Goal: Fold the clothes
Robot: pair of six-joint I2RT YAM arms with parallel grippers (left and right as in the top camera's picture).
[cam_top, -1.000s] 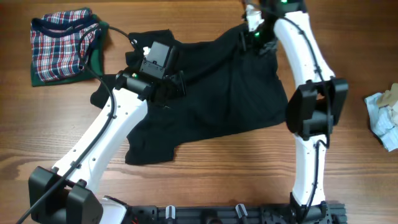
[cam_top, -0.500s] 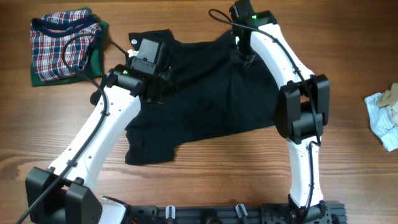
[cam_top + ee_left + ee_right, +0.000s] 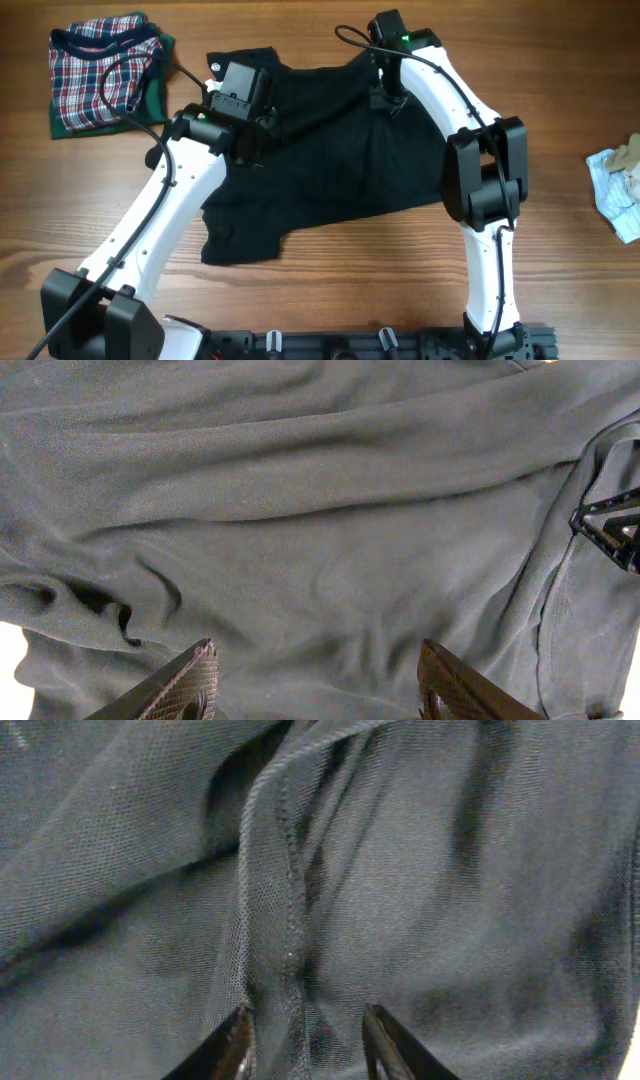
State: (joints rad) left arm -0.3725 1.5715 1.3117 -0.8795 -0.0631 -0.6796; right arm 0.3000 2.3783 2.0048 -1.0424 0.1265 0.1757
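I am starting the first fold of the shirt (image 3: pixel 340 150), which is lying rumpled on the table (image 3: pixel 560 60), with my left gripper (image 3: pixel 315 680) hanging released over it and my right gripper (image 3: pixel 305 1040) straddling a hem (image 3: pixel 290 900), though I cannot tell if it is gripping, so I am judging that a firm pinch comes before any lift.

The wooden surface (image 3: pixel 560 80) carries a black shirt (image 3: pixel 340 150), spread rumpled across its middle toward the far edge. A folded plaid garment (image 3: pixel 95 70) lies at the far left corner. A crumpled pale cloth (image 3: pixel 618 190) sits at the right edge.
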